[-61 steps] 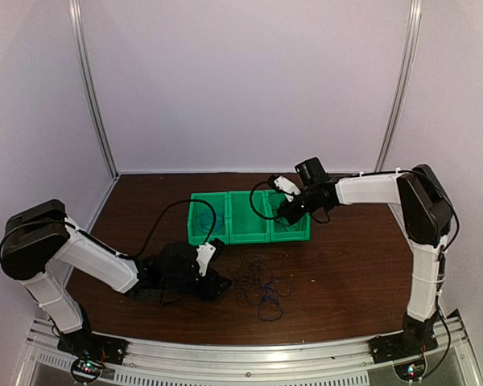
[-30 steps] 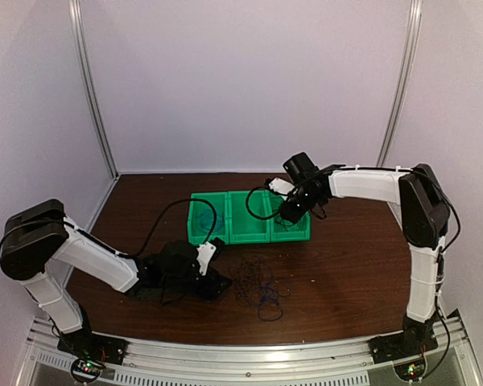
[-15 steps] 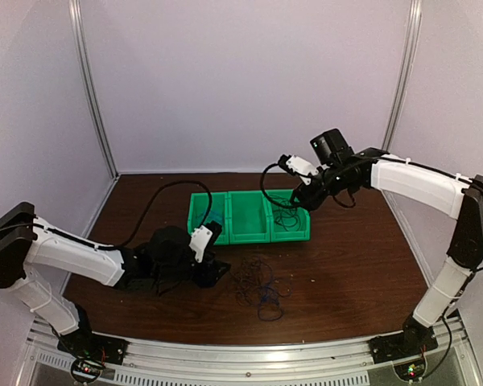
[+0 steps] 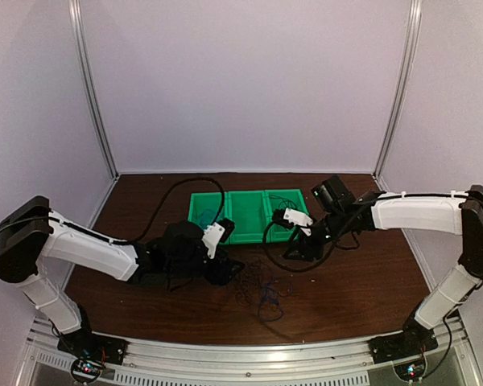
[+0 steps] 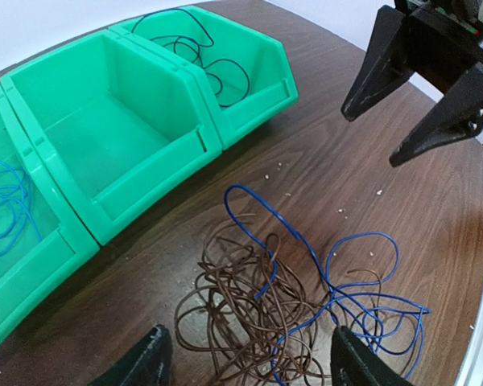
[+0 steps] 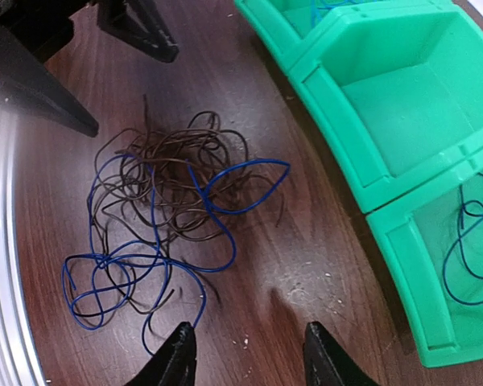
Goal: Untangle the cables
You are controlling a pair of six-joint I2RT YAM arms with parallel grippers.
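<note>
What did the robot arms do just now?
The right arm swung from over the green bin down toward the tangle of cables; the left arm slid right, closer to it. Both jaws are open, empty. Tangle and bin stayed put.

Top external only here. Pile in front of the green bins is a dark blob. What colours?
Observer: Brown wires knotted with blue wire.
Operator: Either gripper holding any of it?
Observer: No. Left gripper and right gripper are both open, nothing between the fingers.
Operator: Right bin, arm blocks it. Contents?
Observer: A loose blue wire lying in the right bin.
</note>
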